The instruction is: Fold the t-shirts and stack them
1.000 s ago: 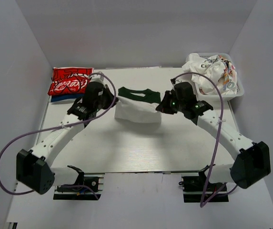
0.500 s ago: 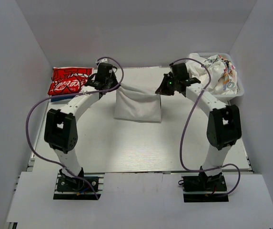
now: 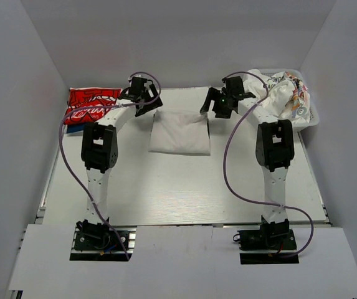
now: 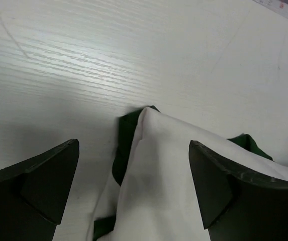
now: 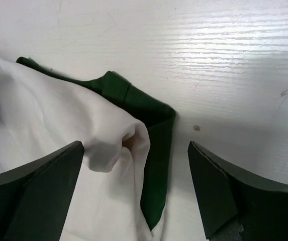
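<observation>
claws wide over the far corners of the white tee

left claw (image 3: 143, 101) and right claw (image 3: 219, 103) each hang above their own far corner of the white tee (image 3: 179, 132), jaws spread wide and gripping nothing. the white tee lies folded on its own green upper part, whose edge peeks out past it at both far corners. its far edge runs side to side between the claws, and the rest of it lies toward the bases, so neither arm is nearer. red tee (image 3: 91, 106) sits well to its left. basket (image 3: 313, 118) of crumpled tees (image 3: 278, 98) sits well to its right, nearer the right arm. i judge any regrasp means dropping straight onto those corners.
</observation>
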